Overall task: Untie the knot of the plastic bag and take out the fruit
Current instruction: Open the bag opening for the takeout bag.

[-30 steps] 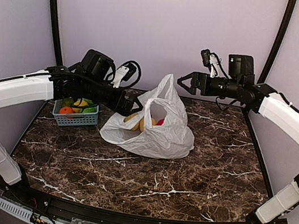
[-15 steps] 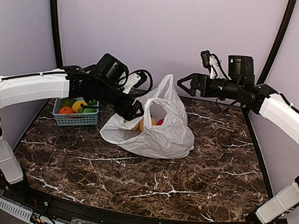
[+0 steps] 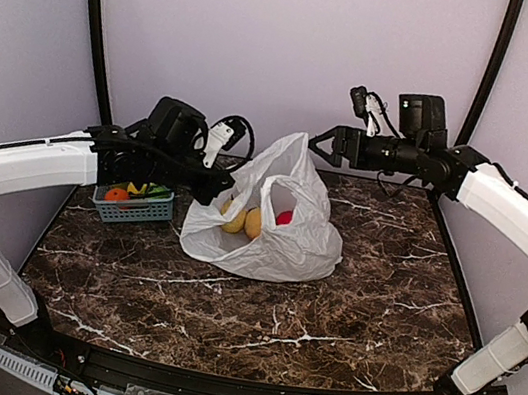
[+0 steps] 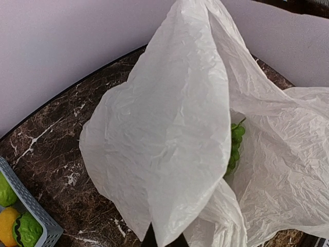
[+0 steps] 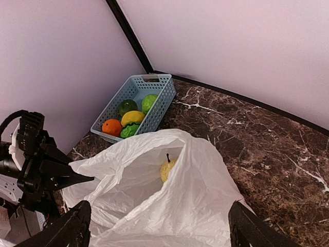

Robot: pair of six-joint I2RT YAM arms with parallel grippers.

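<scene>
The white plastic bag (image 3: 283, 236) lies open at the back middle of the table, one handle standing up in a peak. Inside it lie fruit: two tan-yellow ones (image 3: 244, 221) and a red one (image 3: 284, 218). My left gripper (image 3: 222, 188) is shut on the bag's left rim (image 4: 169, 154), its tips (image 4: 164, 241) pinching the film. Green grapes (image 4: 235, 146) show in the bag's fold. My right gripper (image 3: 320, 144) hangs open beside the peak, its fingers (image 5: 77, 226) wide apart above the bag (image 5: 175, 206) and a yellow pear (image 5: 167, 169). No knot shows.
A blue lattice basket (image 3: 132, 210) holding orange, yellow and green fruit stands left of the bag, also seen from the right wrist as a basket (image 5: 162, 95) near the back wall. Black frame posts rise at both back corners.
The left gripper, already at the bag's left rim, shut on it. The bag's mouth has widened and more fruit shows. The right gripper stayed open near the peak.
</scene>
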